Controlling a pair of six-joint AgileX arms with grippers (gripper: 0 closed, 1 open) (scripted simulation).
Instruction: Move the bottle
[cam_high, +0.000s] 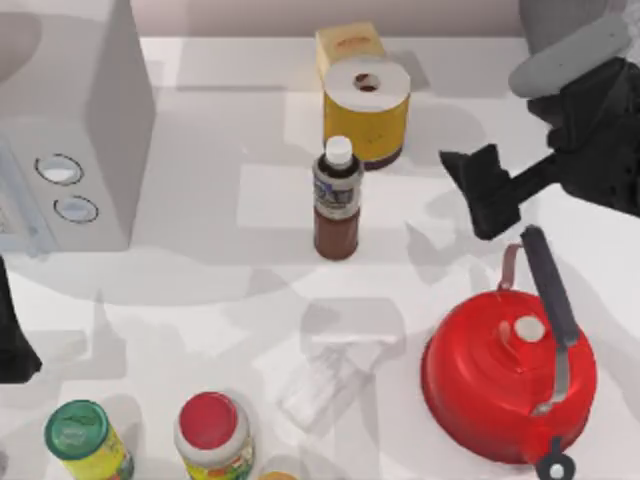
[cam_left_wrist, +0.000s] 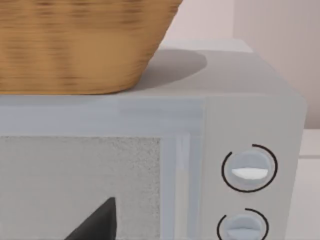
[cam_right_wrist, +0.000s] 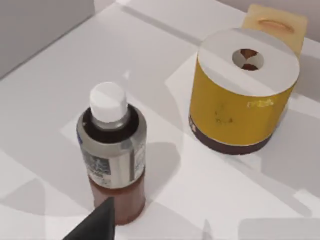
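- Closest to the overhead camera we see our right arm, reaching in from the right side with its dark right pincer (cam_high: 478, 192) hovering above the tabletop (cam_high: 200, 300), right of the bottle (cam_high: 337, 198) and clear of it.
- We read that pincer as released: its fingers look spread in the top view and they grip nothing.
- We find the bottle standing upright near the middle of the tabletop, just in front of the yellow canister (cam_high: 366, 108) and apart from it.
- We note its white screw cap, a dark neck, a grey-white label band with small print, and brown contents below the band, seen best in the right wrist view (cam_right_wrist: 112, 157).
- We see it is clearly slimmer than the canister (cam_right_wrist: 243, 90), which has a white top with a round hole.
- Our left arm sits at the left edge, its left pincer (cam_high: 15, 350) before the microwave (cam_high: 75, 120); we cannot tell how its fingers stand.
- We also see a red kettle (cam_high: 508, 385) at the lower right, and a green-lidded jar (cam_high: 85, 438) beside a red-lidded jar (cam_high: 213, 435) at the near edge.
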